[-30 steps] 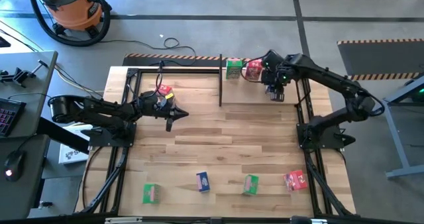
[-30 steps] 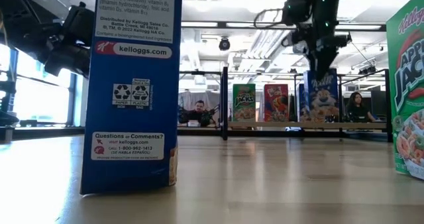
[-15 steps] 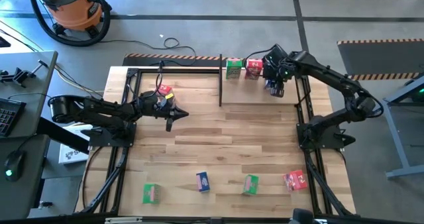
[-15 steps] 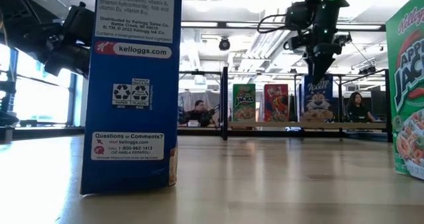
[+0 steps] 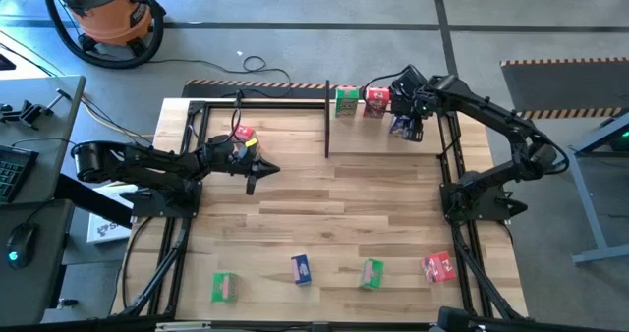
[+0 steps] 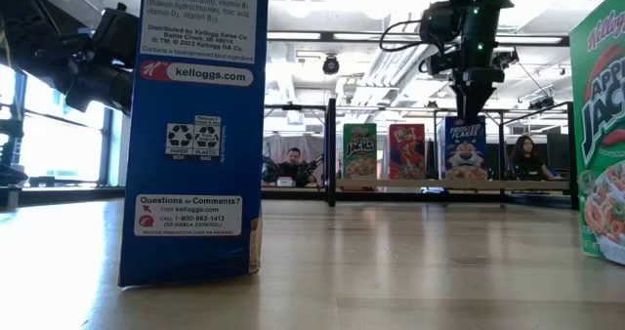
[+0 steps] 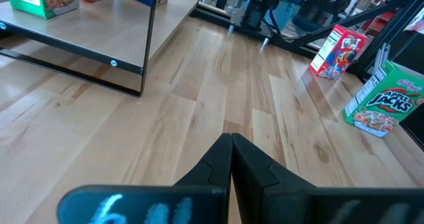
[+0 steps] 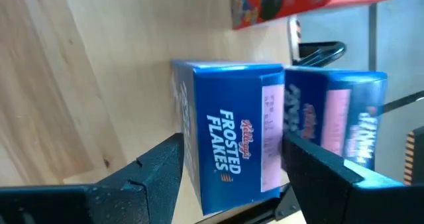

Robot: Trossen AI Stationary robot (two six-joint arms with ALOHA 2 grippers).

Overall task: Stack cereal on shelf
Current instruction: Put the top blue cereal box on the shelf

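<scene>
On the shelf (image 5: pixel 366 140), along the table's far edge, a green cereal box (image 5: pixel 346 101) and a red one (image 5: pixel 376 100) stand upright. Beside them a blue Frosted Flakes box (image 8: pixel 228 141) stands on its base on the shelf board (image 6: pixel 466 154). My right gripper (image 8: pixel 232 164) hangs over it, pointing steeply down and open, one finger on either side of the box's top. A second blue box (image 8: pixel 344 118) shows just behind. My left gripper (image 5: pixel 257 170) waits shut, mid-left over the table.
Several boxes stand near the table's front edge: green (image 5: pixel 224 287), blue (image 5: pixel 301 269), green (image 5: pixel 371 273), red (image 5: pixel 437 267). Another red box (image 5: pixel 244 136) sits by the left arm. The shelf's upright post (image 5: pixel 327 116) rises left of the green box. People sit beyond the table.
The blue box, tilted between my right gripper's fingers half a second ago, now stands upright on the shelf beside the red box. My right gripper has shifted slightly toward the far edge and hangs above the box's top.
</scene>
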